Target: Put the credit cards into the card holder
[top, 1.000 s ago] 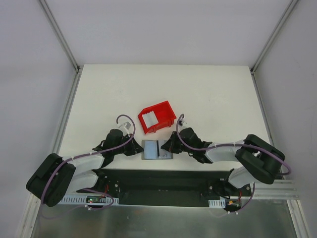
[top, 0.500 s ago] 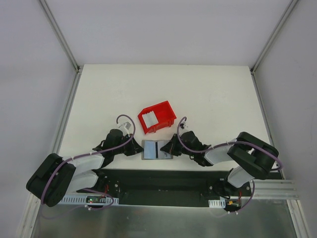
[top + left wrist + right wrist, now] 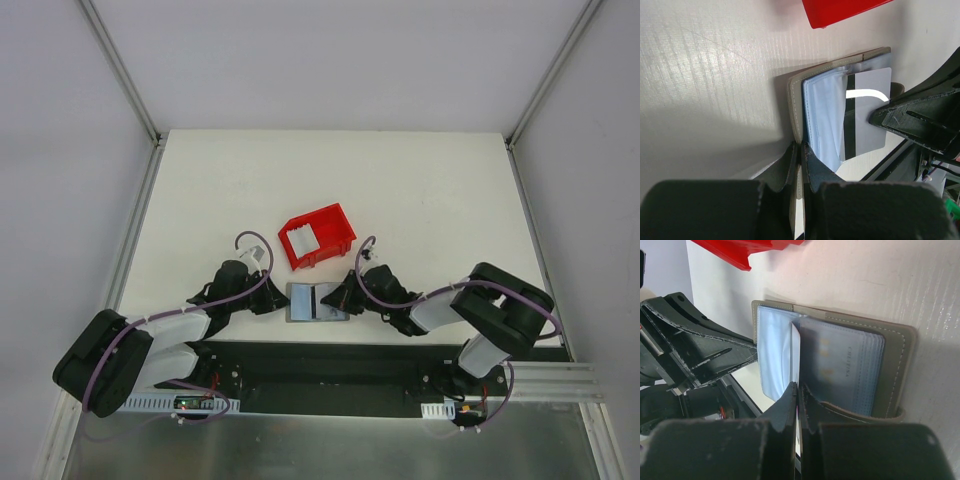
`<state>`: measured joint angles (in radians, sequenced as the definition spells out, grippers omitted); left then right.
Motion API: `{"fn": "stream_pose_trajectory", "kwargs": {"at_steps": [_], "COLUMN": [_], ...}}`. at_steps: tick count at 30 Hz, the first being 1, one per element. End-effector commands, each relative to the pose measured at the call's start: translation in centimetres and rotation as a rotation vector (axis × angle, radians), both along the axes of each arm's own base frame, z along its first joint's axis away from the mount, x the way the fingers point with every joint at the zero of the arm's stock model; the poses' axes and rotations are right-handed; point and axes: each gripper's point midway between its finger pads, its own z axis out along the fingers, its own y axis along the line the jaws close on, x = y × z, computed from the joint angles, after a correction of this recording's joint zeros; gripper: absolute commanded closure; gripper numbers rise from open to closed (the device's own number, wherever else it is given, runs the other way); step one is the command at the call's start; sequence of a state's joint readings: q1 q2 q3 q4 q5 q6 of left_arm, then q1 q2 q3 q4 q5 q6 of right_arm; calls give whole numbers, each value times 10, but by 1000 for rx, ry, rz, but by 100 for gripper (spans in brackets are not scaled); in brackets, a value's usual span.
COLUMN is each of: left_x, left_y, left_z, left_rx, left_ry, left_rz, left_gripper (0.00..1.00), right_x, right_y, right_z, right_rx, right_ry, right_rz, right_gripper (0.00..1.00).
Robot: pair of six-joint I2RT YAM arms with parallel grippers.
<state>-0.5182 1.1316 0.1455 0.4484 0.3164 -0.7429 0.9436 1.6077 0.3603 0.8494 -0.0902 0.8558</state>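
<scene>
- Your table (image 3: 420, 190): white, matte; grey walls (image 3: 60, 150) on three sides.
- Your left end effector (image 3: 800, 150): clenched on the open card holder (image 3: 822, 115) edge.
- Your right end effector (image 3: 797, 390): pinching a credit card (image 3: 859, 132) over the holder.
- One red bin (image 3: 316, 235): just beyond both.

Card holder (image 3: 897, 370) matt stitched leather-like; red bin (image 3: 336, 228) glossy plastic.

Grey-tan card holder (image 3: 795, 100), pale blue inside; white card (image 3: 867, 80), black stripe; red bin (image 3: 340, 226).
</scene>
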Motion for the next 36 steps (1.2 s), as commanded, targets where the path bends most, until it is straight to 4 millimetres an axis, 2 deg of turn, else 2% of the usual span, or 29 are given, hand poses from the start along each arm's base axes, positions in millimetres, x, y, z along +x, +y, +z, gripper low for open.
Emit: {"fn": "stream_pose_trajectory", "kwargs": {"at_steps": [1, 5, 11, 21, 25, 36], "left_x": [-21, -22, -21, -21, -21, -22], "left_y": [16, 16, 16, 15, 15, 15], "left_z": [-27, -27, -27, -27, -27, -26], "left_rx": [102, 100, 104, 104, 104, 99], "left_ry": [78, 78, 77, 79, 79, 76], "left_rz": [-17, -19, -19, -20, -20, -21], "left_gripper": [100, 100, 100, 100, 100, 100], "right_x": [2, 5, 6, -3, -4, -1], "right_y": [-10, -25, -33, -7, -2, -15], "right_z": [-12, -12, -5, -10, -12, -17], "right_rx": [-73, -94, -138, -119, -92, -109], "right_ry": [-22, -41, -83, -45, -33, -21], "right_rz": [28, 9, 6, 74, 70, 2], "right_gripper": [100, 100, 100, 100, 100, 100]}}
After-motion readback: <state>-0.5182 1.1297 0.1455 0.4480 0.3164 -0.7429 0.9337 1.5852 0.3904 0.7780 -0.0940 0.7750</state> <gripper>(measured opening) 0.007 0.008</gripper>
